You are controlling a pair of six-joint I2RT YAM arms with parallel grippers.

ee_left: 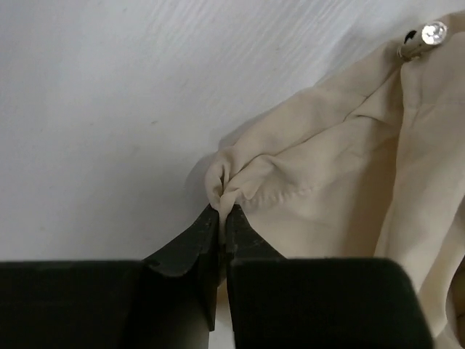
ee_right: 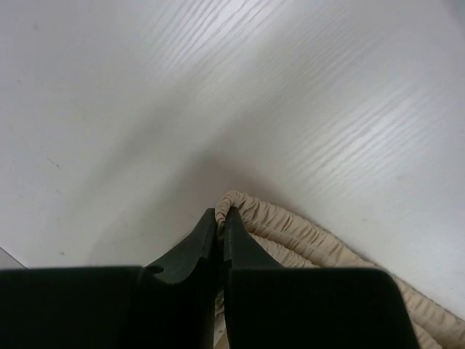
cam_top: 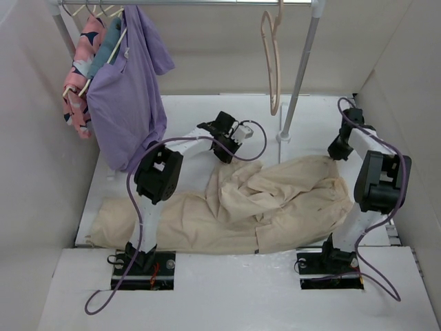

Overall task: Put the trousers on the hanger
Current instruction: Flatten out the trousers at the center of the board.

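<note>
The trousers lie crumpled across the white table, spread between both arms. The left gripper is pinched tight on a small fold at their edge, and the right gripper is clamped on the gathered waistband. The hanger hangs from the rail behind, well apart.

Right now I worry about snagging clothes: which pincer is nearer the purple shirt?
Left. The left pincer grips the trousers a short way from the shirt; the right pincer grips their waistband much farther off, on the opposite side.
</note>
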